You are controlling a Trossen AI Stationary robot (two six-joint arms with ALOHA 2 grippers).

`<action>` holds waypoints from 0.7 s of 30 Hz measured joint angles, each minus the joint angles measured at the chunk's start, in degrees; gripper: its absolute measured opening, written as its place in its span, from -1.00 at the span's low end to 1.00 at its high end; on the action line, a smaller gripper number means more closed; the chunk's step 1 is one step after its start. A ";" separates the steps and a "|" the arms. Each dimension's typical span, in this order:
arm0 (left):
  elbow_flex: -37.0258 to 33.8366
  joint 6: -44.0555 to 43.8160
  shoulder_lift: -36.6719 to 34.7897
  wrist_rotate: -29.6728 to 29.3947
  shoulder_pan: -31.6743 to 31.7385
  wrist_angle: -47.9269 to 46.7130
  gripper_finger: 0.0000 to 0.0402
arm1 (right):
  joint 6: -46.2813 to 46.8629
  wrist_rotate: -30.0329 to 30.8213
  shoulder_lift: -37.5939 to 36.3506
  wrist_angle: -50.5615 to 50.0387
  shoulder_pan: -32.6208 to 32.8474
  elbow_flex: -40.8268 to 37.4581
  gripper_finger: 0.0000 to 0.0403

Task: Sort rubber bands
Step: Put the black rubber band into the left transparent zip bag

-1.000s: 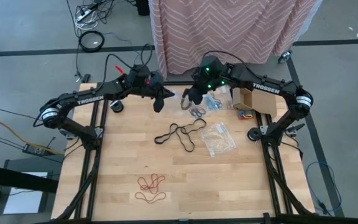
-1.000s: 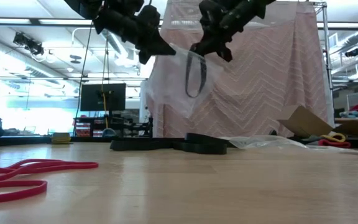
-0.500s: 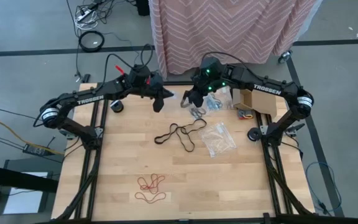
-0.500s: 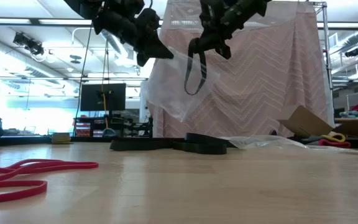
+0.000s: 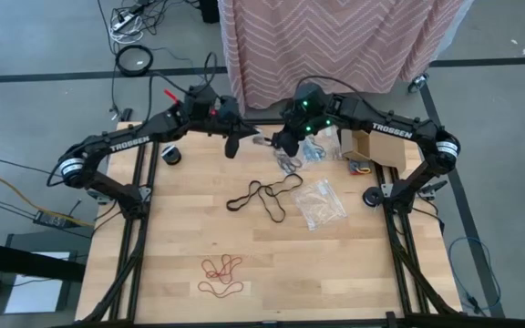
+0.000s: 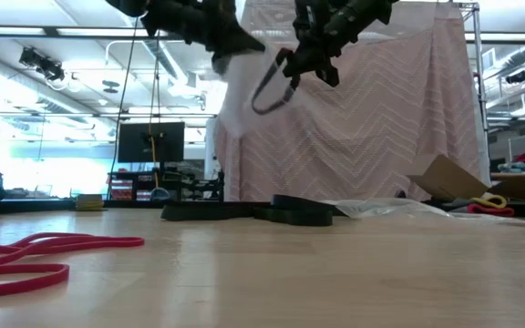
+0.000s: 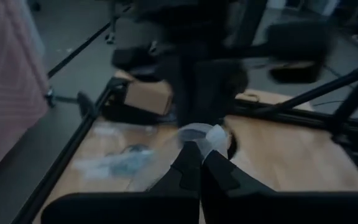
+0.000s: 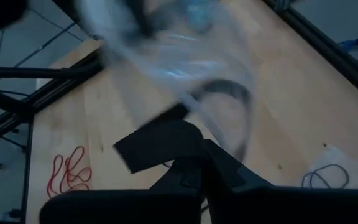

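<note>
High view, left gripper (image 5: 232, 146): raised over the far edge, pinched on the clear bag (image 6: 235, 87).
Right gripper (image 5: 281, 144): raised alongside, clamped, apparently on a dark band (image 6: 267, 91).

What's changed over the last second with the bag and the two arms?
The left gripper has pulled the clear bag up and away from the right gripper, so it bunches instead of hanging spread. The dark band in the right gripper swung up and sideways. Both stay shut; the red bands and black bands on the table haven't moved.

Pale wood-plank table (image 5: 354, 255), seemingly matt; glossy crinkled clear plastic bag (image 5: 321, 202); matt cardboard box (image 5: 372, 144).
</note>
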 joint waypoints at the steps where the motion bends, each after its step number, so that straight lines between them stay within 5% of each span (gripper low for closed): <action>1: 0.29 -0.04 0.00 0.92 -0.06 0.03 -1.00 | 0.05 0.38 0.00 0.00 -0.10 0.00 -1.00; 21: 0.50 1.22 4.41 5.08 0.21 -5.71 -1.00 | 1.29 -6.86 6.84 10.90 2.15 -0.10 -0.94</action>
